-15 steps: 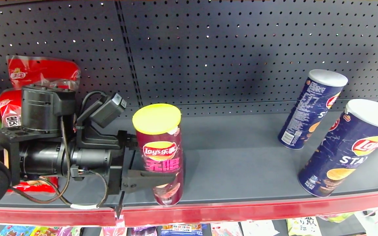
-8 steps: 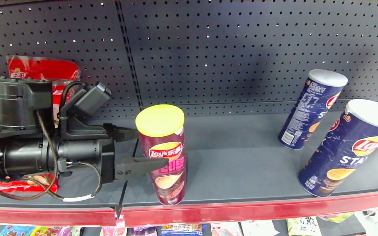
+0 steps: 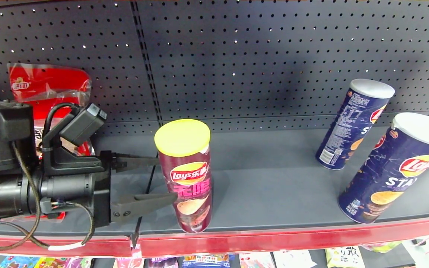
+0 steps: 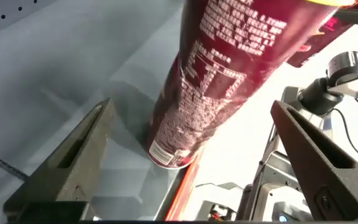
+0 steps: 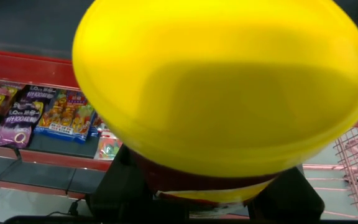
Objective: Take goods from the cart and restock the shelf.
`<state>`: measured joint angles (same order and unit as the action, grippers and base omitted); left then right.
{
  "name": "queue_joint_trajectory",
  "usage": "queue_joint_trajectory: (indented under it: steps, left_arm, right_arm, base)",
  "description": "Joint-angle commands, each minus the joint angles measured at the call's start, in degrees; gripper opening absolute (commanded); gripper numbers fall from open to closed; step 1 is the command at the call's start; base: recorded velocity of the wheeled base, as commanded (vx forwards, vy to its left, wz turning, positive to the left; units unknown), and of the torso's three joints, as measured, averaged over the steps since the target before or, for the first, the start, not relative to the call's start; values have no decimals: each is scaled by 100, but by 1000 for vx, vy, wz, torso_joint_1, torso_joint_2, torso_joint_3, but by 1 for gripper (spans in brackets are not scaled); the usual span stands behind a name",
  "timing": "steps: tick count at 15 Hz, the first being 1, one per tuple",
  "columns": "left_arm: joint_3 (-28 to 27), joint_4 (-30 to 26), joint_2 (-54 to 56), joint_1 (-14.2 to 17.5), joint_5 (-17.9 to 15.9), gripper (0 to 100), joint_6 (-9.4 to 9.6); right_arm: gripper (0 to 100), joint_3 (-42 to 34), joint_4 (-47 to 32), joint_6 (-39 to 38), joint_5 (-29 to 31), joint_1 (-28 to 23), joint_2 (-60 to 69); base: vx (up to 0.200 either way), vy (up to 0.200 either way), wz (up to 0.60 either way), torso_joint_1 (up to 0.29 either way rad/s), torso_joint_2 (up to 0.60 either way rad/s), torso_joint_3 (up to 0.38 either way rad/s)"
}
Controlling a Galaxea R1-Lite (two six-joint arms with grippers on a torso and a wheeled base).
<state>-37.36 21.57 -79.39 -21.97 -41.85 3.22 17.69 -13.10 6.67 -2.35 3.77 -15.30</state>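
Note:
A maroon chip can with a yellow lid stands upright near the shelf's front edge. My left gripper is open just left of it, its fingers straddling the can's left side without pressing on it. In the left wrist view the same can rises between the spread fingers of the left gripper. In the right wrist view a second can with a yellow lid sits in my right gripper, whose dark fingers clamp its red body.
Two blue chip cans with white lids stand at the shelf's right. Red snack bags sit behind my left arm. The grey shelf lies bare between the cans. Snack packets fill a lower shelf; a pink cart is alongside.
My left gripper has let go of the maroon can, opened wide and drawn back to the left. The can has stayed upright on the shelf.

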Motion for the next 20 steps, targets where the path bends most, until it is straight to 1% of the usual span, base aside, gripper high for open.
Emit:
queue_joint_trajectory:
  steps: [1,2,3,4,5,6,7,8,9,10,11,12,14,17,18,19,20]
  left_arm:
    - [300,-3,239,158,37,100,12]
    - [572,-3,406,307,45,100,100]
    - [775,-3,600,500,142,100,206]
    - [950,-21,846,773,652,100,329]
    - [1100,-74,1127,922,1575,100,434]
    - [1223,-117,1399,940,2814,100,496]
    - [1311,-117,1514,887,3253,100,443]
    - [1372,-82,1593,878,3253,100,381]
    - [1390,-47,1707,878,3332,100,276]
    - [1399,-65,1944,887,3491,100,206]
    - [1416,-117,2076,887,3535,100,206]
    - [1486,-311,2357,870,3482,100,206]
    - [1495,-548,2560,826,3473,100,276]
    - [1469,-531,2568,834,3535,100,320]
    - [1486,-539,2595,834,3587,100,487]
    - [1522,-539,2595,843,3614,100,601]
    - [1539,-548,2612,843,3623,100,663]
  right_arm:
    - [0,15,1,1,-2,1,-17]
    - [0,24,1,1,-11,1,-43]
    - [0,24,10,1,-11,1,-78]
    - [0,24,10,1,-20,10,-105]
    - [0,24,1,1,-107,10,-114]
    - [0,24,-8,1,-160,1,-166]
    - [0,33,-8,1,-134,1,-202]
    - [0,24,-8,36,-107,1,-281]
    - [0,24,1,80,-81,-25,-325]
    - [0,-37,10,107,-99,1,-369]
    - [0,-55,18,107,-107,1,-377]
    - [0,-55,10,107,-99,-8,-351]
    - [0,-20,10,98,-90,-8,-342]
    - [0,-46,10,98,-90,-8,-325]
    - [0,-46,10,98,-72,-16,-325]
    - [0,-37,10,98,-81,-25,-325]
    - [0,-37,18,98,-81,-25,-325]
  base:
    - [0,0,0,0,0,0]
    - [0,0,0,0,0,0]
    - [0,0,0,0,0,0]
    - [0,0,0,0,0,0]
    - [0,0,0,0,0,0]
    - [0,0,0,0,0,0]
    - [0,0,0,0,0,0]
    - [0,0,0,0,0,0]
    - [0,0,0,0,0,0]
    - [0,0,0,0,0,0]
    - [0,0,0,0,0,0]
    - [0,0,0,0,0,0]
    - [0,0,0,0,0,0]
    - [0,0,0,0,0,0]
    - [0,0,0,0,0,0]
    - [0,0,0,0,0,0]
    - [0,0,0,0,0,0]
